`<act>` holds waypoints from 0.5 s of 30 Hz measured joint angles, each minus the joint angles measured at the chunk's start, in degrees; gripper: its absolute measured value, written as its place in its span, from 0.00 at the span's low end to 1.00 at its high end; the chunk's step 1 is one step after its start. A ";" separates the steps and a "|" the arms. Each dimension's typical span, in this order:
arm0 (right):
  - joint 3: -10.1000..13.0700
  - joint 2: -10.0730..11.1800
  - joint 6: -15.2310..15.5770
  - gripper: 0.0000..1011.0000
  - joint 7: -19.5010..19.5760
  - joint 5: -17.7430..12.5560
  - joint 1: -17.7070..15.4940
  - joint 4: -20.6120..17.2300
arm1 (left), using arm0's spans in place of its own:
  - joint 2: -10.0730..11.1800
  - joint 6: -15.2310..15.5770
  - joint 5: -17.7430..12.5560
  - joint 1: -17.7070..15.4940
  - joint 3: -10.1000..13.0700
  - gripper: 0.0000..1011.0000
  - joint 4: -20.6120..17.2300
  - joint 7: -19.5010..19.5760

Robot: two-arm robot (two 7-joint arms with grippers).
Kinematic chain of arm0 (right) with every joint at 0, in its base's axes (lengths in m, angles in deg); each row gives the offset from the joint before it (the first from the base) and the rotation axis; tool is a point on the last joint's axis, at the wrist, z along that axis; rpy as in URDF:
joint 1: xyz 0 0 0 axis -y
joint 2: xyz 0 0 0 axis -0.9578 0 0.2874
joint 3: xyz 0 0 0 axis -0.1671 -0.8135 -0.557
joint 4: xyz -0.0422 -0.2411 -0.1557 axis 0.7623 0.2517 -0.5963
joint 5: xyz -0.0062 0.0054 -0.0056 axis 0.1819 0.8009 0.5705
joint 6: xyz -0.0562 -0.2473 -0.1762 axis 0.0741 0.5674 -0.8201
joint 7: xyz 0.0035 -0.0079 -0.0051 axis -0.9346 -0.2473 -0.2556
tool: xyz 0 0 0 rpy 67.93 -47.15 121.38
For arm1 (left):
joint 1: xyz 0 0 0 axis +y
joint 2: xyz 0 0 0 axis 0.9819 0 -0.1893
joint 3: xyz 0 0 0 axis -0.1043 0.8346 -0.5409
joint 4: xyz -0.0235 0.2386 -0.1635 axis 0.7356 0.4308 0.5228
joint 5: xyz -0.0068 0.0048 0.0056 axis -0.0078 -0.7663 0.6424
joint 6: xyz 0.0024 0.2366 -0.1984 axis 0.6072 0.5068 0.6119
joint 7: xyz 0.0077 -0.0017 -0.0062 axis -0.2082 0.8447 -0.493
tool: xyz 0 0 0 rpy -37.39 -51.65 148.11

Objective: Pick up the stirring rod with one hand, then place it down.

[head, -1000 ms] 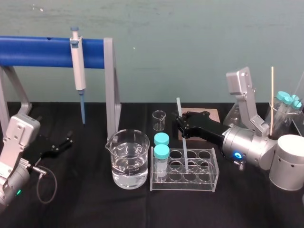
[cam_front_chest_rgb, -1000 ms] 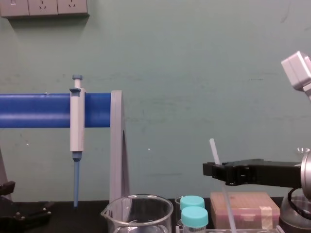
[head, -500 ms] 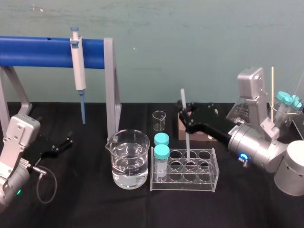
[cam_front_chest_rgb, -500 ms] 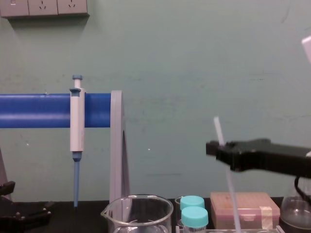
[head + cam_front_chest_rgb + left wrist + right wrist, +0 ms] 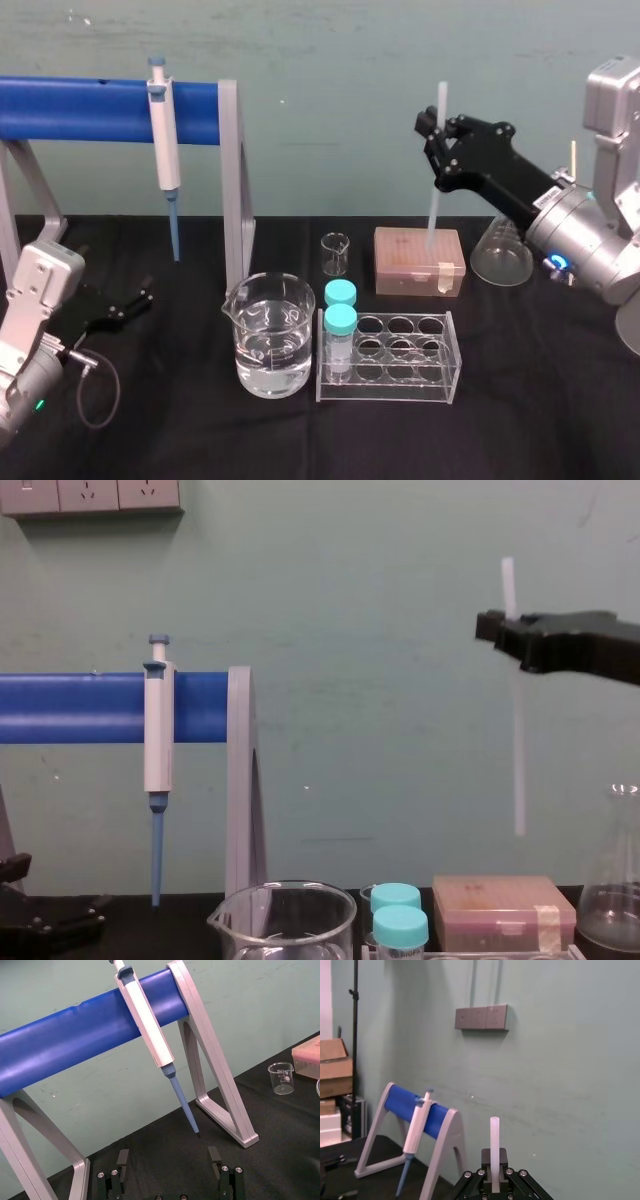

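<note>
Chest view: noted right gripper (image 5: 505, 628) clamped high on stirring rod (image 5: 519, 750), left gripper (image 5: 168, 1156) parked, spread; judged rod light, stiff, slick, breakable.

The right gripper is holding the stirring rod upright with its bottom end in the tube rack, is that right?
No. The right gripper holds the stirring rod upright, but its bottom end hangs free above the pink box, as the chest view shows.

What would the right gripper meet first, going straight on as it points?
Likely the green wall: the right gripper, shut on the stirring rod, aims clear of the blue rack, though depth is unclear.
</note>
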 joint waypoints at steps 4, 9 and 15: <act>1.05 -0.07 0.30 0.07 0.34 0.05 -0.33 -0.60 | 0.00 0.00 0.00 0.00 0.00 0.99 0.00 0.00; 2.08 -0.25 0.88 0.07 0.49 0.02 -1.00 -1.14 | 0.00 0.00 0.00 0.00 0.00 0.99 0.00 0.00; 2.76 -0.28 1.58 0.07 0.31 -0.50 -1.73 -1.36 | 0.00 0.00 0.00 0.00 0.00 0.99 0.00 0.00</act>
